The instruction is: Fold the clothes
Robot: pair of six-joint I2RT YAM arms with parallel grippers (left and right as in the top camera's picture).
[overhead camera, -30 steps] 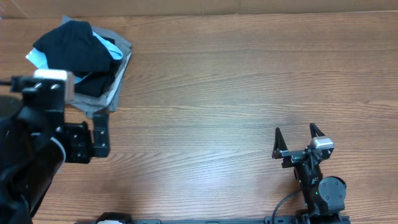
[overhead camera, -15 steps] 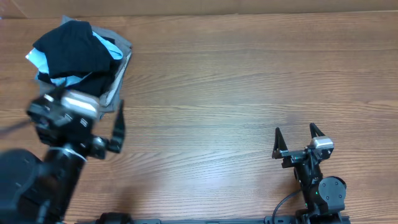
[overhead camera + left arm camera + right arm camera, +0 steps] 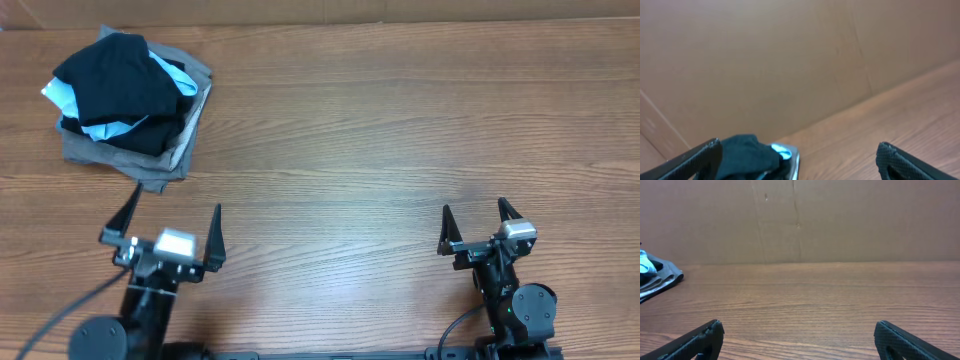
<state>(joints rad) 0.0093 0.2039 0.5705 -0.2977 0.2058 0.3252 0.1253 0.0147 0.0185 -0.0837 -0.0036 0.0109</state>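
Black fabric crowns the heap at the far left corner of the tabletop [image 3: 380, 120]. That is the T-shirt [image 3: 115, 75] I am to fold. It lies bunched up, with a light blue garment [image 3: 100, 130] showing at its sides and near edge, and a grey garment [image 3: 172, 160] under both. I cannot make out its logo from here.

My left end effector [image 3: 177, 198] hangs by the front edge with its fingers wide apart and nothing between them. It points toward the heap, near it but not touching. My right end effector [image 3: 474, 205] is well apart on the other side, its fingers likewise spread and empty.

As I judge it, the step in hand is to get the shirt off the heap and onto bare wood. To do that well, I should send the left arm in over the top and come down on a raised fold of black cloth only. A shallow pinch should keep the blue layer out of the grip. I would lift slowly, because soft fabric clings and may drag its neighbours along. Blue shows through the black on the near side, so the far crest looks the safer spot. Then I would carry the shirt toward the middle, where the right arm can take a second edge and help spread it flat.
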